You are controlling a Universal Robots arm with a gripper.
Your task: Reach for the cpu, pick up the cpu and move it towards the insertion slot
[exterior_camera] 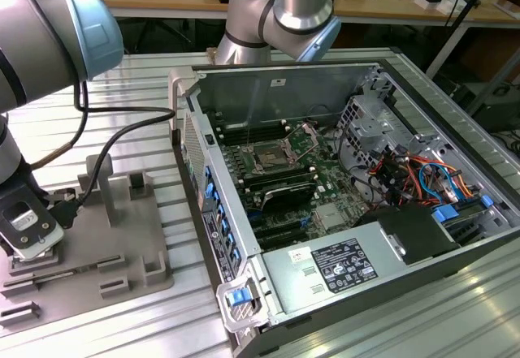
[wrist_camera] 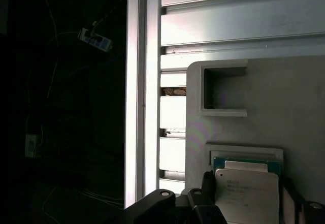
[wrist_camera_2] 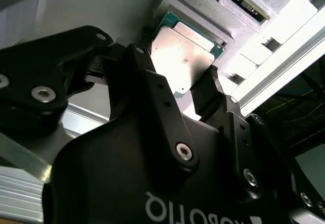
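The black end effector hangs low over a grey moulded plastic tray on the ribbed aluminium counter, at the exterior view's left. In both wrist views it straddles the cpu, a thin square chip with a silvery metal top and green rim, which lies flat in a shallow tray recess. It grips the chip. The insertion slot, a silver-framed square socket with a dark centre, sits well apart inside the open grey computer case.
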